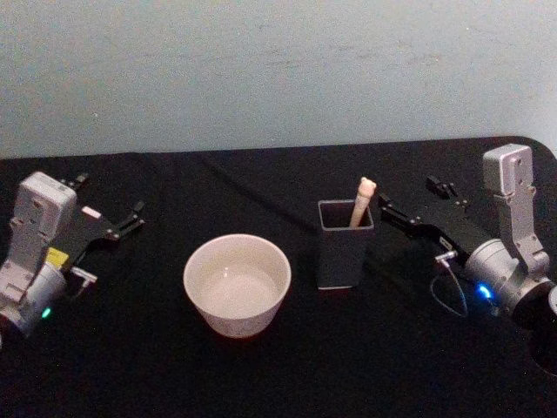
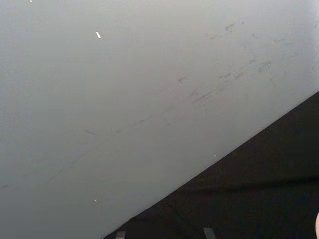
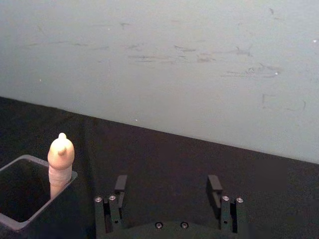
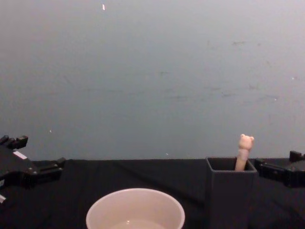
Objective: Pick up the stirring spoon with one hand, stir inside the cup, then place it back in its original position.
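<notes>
On the far left of the counter (image 1: 287,383) the left gripper (image 1: 130,219) rests idle, well apart from the cup (image 1: 237,284). Its jaws appear spread, 1 tip near the back and 1 nearer the cup, with nothing between them. A small white tag and a yellow sticker sit on that arm, but no writing on them can be read.

The cup stands left of centre, cream-white and wide. Its inside looks pale and shiny at the bottom; whether it holds liquid cannot be told. No print or brand shows on it.

Just right of the cup, close but apart, stands the holder (image 1: 345,244), tall, dark grey and square. The spoon (image 1: 362,200) is in it, leaning against the right back corner, with the beige handle and the small bear head sticking up above the rim. Its bowl is hidden inside. The holder carries no label.

The right gripper (image 3: 167,191) is just right of the holder, pointing toward it at about rim height, not touching the spoon. Its jaws are open and hold nothing.

As a judgement, the task has no visible progress: the spoon is not grasped. Left to do are 3 steps: grip the handle and lift it out, stir in the cup, then return it to the holder.
</notes>
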